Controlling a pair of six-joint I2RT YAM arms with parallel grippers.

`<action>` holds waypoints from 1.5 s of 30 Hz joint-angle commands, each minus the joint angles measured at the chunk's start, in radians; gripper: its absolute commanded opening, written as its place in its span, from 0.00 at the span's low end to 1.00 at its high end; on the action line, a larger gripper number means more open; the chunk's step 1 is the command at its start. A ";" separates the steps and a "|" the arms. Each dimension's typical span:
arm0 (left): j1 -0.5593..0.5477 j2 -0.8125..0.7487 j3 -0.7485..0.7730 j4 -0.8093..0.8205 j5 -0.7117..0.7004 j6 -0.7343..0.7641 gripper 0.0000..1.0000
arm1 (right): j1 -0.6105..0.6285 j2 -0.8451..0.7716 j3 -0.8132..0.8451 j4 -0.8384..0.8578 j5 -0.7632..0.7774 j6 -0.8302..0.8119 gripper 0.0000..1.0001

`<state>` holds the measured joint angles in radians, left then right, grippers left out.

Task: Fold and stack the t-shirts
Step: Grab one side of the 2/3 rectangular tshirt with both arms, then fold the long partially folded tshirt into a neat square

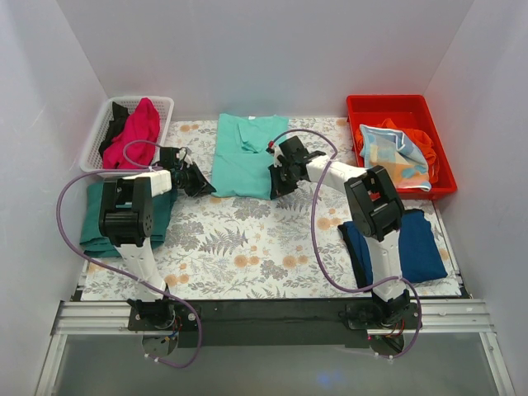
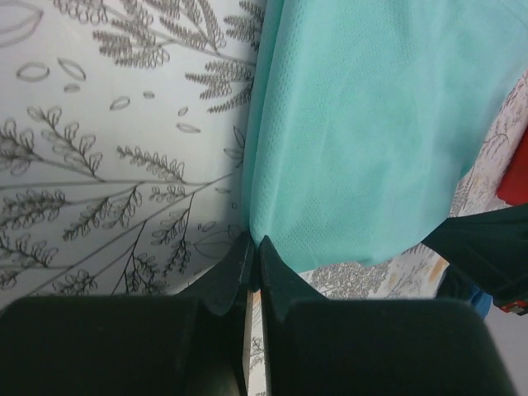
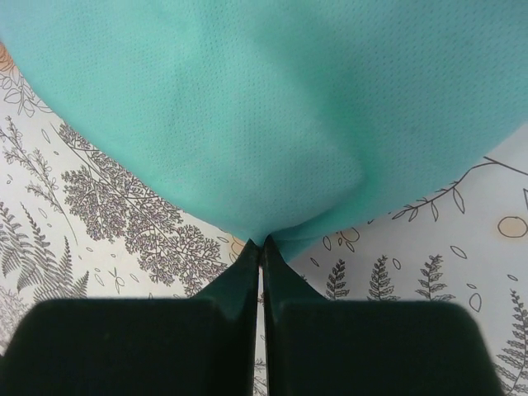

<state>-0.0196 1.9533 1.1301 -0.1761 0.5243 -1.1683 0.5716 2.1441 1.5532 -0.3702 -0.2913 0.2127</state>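
Note:
A mint-green t-shirt lies partly folded at the back middle of the floral cover. My left gripper is shut on its near left corner; the cloth runs out from the closed tips. My right gripper is shut on its near right corner; the cloth fills that view above the closed tips. A folded dark green shirt lies at the left edge. A folded navy-blue shirt lies at the right. Magenta and black shirts sit in a white basket.
The white basket stands at the back left. A red bin at the back right holds orange and patterned cloth. White walls close in three sides. The floral table cover spreads between the arms.

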 commanded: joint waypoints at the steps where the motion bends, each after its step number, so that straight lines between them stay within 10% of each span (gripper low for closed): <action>1: -0.006 -0.077 -0.069 -0.095 -0.010 0.012 0.00 | -0.001 -0.050 -0.071 -0.006 0.015 -0.019 0.01; 28: -0.032 -0.513 -0.190 -0.424 -0.072 0.009 0.00 | 0.040 -0.449 -0.386 -0.118 -0.079 -0.052 0.01; 45: -0.036 -0.455 0.124 -0.346 -0.175 -0.057 0.00 | 0.030 -0.422 -0.073 -0.182 0.096 -0.101 0.01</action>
<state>-0.0612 1.4200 1.1336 -0.5987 0.3889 -1.2015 0.6220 1.6714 1.3613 -0.5266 -0.2836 0.1505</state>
